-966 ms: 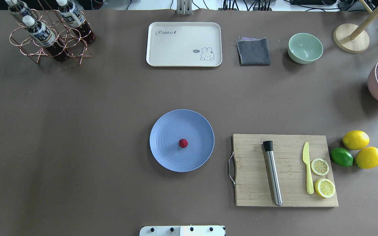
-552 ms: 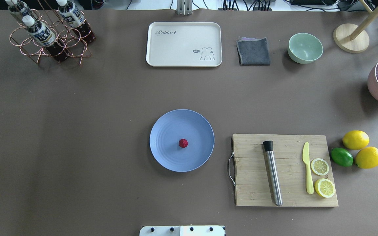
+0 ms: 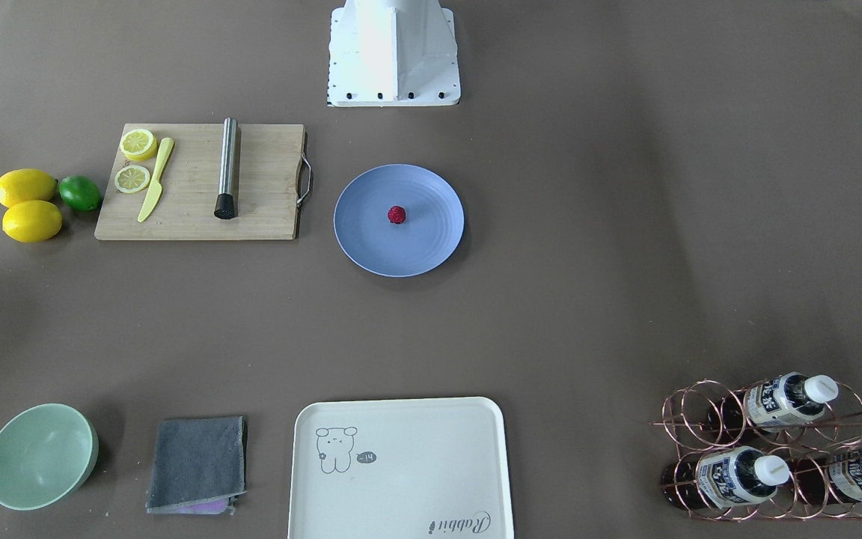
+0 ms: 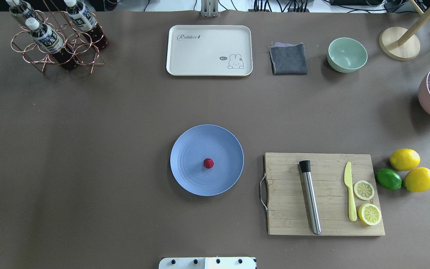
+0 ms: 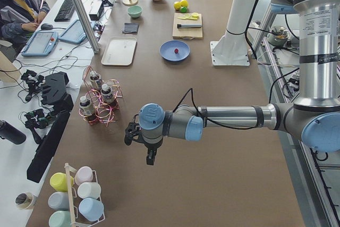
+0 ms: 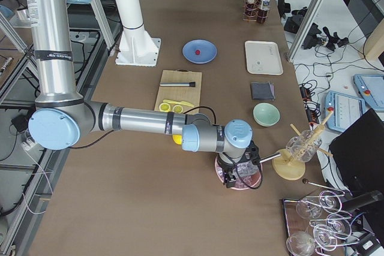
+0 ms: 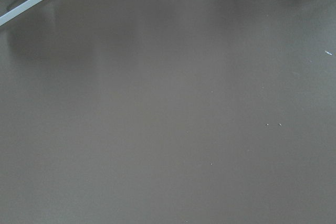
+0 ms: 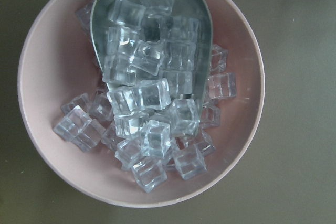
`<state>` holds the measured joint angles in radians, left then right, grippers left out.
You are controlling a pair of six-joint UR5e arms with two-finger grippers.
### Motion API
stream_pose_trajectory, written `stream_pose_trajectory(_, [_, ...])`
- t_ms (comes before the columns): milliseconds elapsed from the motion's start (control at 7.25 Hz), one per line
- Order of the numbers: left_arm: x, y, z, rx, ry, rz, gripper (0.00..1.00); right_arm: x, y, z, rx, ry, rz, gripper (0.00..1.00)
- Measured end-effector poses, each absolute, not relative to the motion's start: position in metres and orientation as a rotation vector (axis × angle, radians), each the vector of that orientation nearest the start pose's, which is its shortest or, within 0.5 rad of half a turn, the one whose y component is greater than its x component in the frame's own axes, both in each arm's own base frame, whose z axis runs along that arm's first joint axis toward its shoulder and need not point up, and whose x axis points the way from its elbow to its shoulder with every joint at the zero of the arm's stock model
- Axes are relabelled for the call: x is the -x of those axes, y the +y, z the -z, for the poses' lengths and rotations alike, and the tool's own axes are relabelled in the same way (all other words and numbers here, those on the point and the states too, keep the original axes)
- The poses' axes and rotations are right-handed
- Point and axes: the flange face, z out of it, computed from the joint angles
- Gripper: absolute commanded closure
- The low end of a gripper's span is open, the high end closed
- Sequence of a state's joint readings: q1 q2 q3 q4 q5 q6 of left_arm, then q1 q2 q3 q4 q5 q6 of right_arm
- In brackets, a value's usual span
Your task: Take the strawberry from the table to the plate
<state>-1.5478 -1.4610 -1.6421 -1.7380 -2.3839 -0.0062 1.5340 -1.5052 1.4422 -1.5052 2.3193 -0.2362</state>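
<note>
Down at the near edge of the table (image 4: pixel 88 209) sits the robot's white base (image 4: pixel 207 263), and just beyond it, mid-table, the blue plate (image 4: pixel 189 181). And the strawberry (image 4: pixel 208 163) is on it, resting about dead centre with nothing touching it! Beside the plate on the right, the cutting board (image 4: pixel 286 213) carries a steel muddler (image 4: pixel 311 203), a yellow knife (image 4: pixel 350 194) and two lemon halves (image 4: pixel 364 189). Off the board's right edge, two whole lemons (image 4: pixel 404 159) and a lime (image 4: pixel 388 179) huddle together. Further out, at the left end, the left gripper (image 5: pixel 150 158) hangs over bare table, and I can't tell how its jaws stand. At the right end, the right gripper (image 6: pixel 235 175) hangs above a pink bowl (image 8: pixel 39 145) of ice cubes (image 8: pixel 149 95) with a metal scoop (image 8: pixel 102 9) in it, jaws again impossible to call. Along the far edge: bottle rack (image 4: pixel 56 50) at the left corner, cream tray (image 4: pixel 200 52), grey cloth (image 4: pixel 289 59), mint bowl (image 4: pixel 346 55)
</note>
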Motion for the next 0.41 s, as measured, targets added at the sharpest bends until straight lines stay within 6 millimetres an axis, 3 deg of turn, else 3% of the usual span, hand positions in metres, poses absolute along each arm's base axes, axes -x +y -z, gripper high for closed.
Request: stream_pose_trajectory(414, [0.0505,-0.4538,-0.6555,-0.109,0.814,-0.068,0.03,-0.0484,-0.5205,-0.6853,-0.076,-0.725,0.263,0.00])
